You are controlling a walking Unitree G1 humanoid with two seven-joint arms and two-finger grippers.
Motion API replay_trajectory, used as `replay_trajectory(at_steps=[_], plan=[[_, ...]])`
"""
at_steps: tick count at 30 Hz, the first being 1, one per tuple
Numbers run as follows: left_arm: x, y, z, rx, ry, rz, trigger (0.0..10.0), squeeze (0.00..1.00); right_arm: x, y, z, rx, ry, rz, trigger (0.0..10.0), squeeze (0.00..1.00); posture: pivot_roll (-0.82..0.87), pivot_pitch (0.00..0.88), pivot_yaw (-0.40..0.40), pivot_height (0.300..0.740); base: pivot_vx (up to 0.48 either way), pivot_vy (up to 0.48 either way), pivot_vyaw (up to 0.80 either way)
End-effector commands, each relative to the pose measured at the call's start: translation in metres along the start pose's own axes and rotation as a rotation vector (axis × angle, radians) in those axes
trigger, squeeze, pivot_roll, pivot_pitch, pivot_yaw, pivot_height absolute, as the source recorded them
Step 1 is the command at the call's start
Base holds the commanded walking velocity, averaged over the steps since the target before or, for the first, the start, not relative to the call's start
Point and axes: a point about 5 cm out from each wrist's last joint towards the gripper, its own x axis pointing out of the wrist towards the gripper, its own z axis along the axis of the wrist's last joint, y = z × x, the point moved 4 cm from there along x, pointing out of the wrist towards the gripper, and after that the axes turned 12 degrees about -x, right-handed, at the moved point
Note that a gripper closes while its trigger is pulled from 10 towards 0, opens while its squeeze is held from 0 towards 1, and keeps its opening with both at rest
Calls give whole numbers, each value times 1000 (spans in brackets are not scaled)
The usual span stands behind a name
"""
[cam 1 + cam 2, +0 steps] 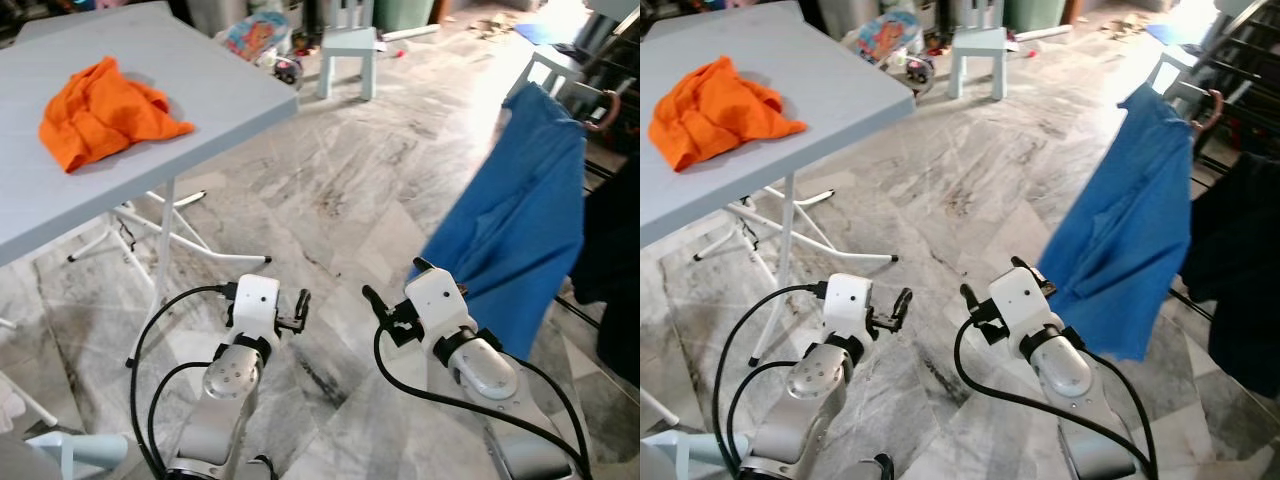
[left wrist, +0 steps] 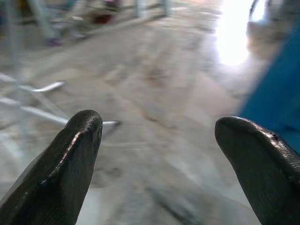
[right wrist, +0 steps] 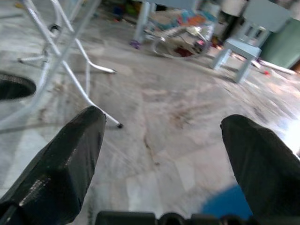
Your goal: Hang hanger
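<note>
At 2 o'clock the blue shirt (image 1: 520,220) hangs on its hanger (image 1: 603,108) at the rack. Left gripper (image 2: 154,164) and right gripper (image 3: 164,159) hover low, fingers spread, holding nothing. Judgement: task looks near complete; confirm hook is seated before retreating

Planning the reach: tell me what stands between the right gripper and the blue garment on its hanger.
Nothing visible does. The right gripper, open, hangs low over bare floor, and the blue garment hangs just to its right with only open space between.

No readable text anywhere.
</note>
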Motion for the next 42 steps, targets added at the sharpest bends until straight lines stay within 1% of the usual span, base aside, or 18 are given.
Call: replay_trajectory(at_steps=[1, 4, 5, 7, 9, 11, 13, 14, 15, 16, 21, 23, 24, 26, 28, 30, 35, 42], plan=[[1, 2, -1, 12, 3, 34, 10000, 0, -2, -1, 0, -4, 0, 5, 10000, 0, -60, 127, -17, 740, 0, 0, 800], [1, 15, 7, 39, -41, 110, 10000, 0, -1, 1, 1, -6, -4, 12, 10000, 0, -58, 127, -16, 740, 0, 0, 800], [0, 24, 17, 64, -94, 167, 10000, 0, -2, 2, 0, -5, -2, 17, 10000, 0, -59, 129, -13, 740, 0, 0, 800], [-2, 32, 29, 96, -154, 216, 10000, 0, -2, 4, -2, -5, 5, 21, 10000, 0, -59, 129, -13, 740, 0, 0, 800], [-3, 33, 36, 101, -179, 211, 10000, 0, -3, 4, -4, -4, 10, 23, 10000, 0, -59, 129, -13, 740, 0, 0, 800], [-5, 33, 39, 86, -187, 208, 10000, 0, -5, 5, -5, -4, 14, 26, 10000, 0, -52, 135, -14, 740, 0, 0, 800], [-6, 31, 41, 72, -187, 192, 10000, 0, -6, 5, -6, -3, 17, 29, 10000, 0, -52, 135, -14, 740, 0, 0, 800], [-9, 27, 42, 77, -192, 164, 10000, 0, -6, 5, -7, -5, 21, 33, 10000, 0, -47, 139, -13, 740, 0, 0, 800], [-13, 25, 41, 79, -190, 145, 10000, 0, -7, 5, -8, -6, 24, 36, 10000, 0, -47, 139, -13, 740, 0, 0, 800], [-13, 25, 41, 79, -190, 145, 10000, 0, -7, 5, -8, -6, 24, 36, 10000, 0, -47, 139, -13, 740, 0, 0, 800], [-28, 21, 31, 12, -160, 64, 10000, 0, -9, 4, -13, -9, 35, 38, 10000, 0, -41, 145, -12, 740, 0, 0, 800], [-32, 22, 27, 2, -144, 69, 10000, 0, -8, 4, -13, 4, 34, 43, 10000, 0, -41, 145, -12, 740, 0, 0, 800], [-34, 24, 24, -18, -134, 87, 10000, 0, -8, 5, -12, -2, 28, 50, 10000, 0, -41, 145, -12, 740, 0, 0, 800], [-34, 25, 23, -30, -128, 93, 10000, 0, -7, 6, -11, -1, 23, 56, 10000, 0, -23, 150, -15, 740, 0, 0, 800], [-34, 23, 24, -27, -132, 87, 10000, 0, -7, 11, -8, 9, 3, 90, 10000, 0, -23, 150, -15, 740, 0, 0, 800], [-33, 21, 27, -31, -137, 76, 10000, 0, -6, 14, -6, -14, -3, 102, 10000, 0, -19, 153, -17, 740, 0, 0, 800], [-32, 20, 30, -44, -137, 55, 10000, 0, -5, 15, -6, -11, -3, 105, 10000, 0, -19, 153, -16, 740, 0, 0, 800], [-27, 23, 34, -44, -143, 53, 10000, 0, -6, 15, -7, -3, -2, 105, 10000, 0, -23, 156, -14, 740, 0, 0, 791]])
